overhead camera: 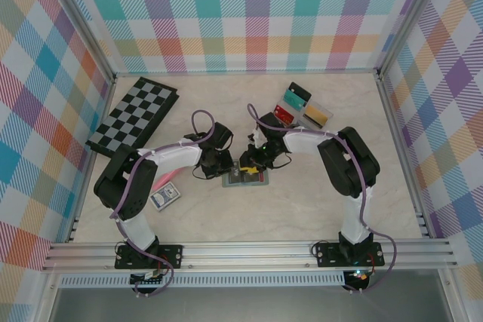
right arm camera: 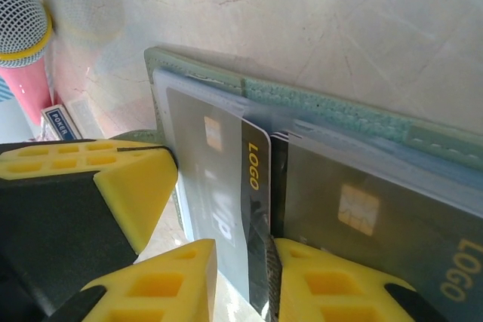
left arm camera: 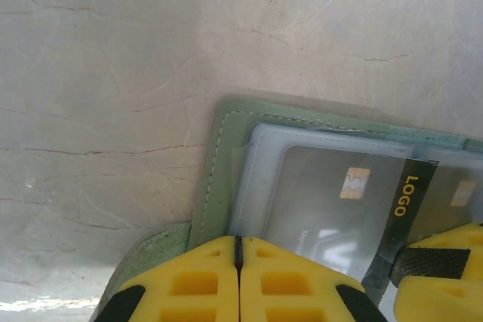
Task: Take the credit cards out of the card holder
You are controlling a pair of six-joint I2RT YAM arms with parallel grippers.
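Lying open at the middle of the surface (overhead camera: 317, 201), the soft card holder (overhead camera: 245, 179) is pinned by the closed left claw (left arm camera: 238, 262). The credit card (right arm camera: 255, 164), judged stiff and slick, is straddled at its exposed edge by the open right claw (right arm camera: 245, 277).

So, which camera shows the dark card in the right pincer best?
The right wrist view: the dark card sticks partly out of the card holder, its LOGO lettering sharp, the right pincer open around its edge. The left wrist view shows its LOGO end. In the top view it is too small to tell.
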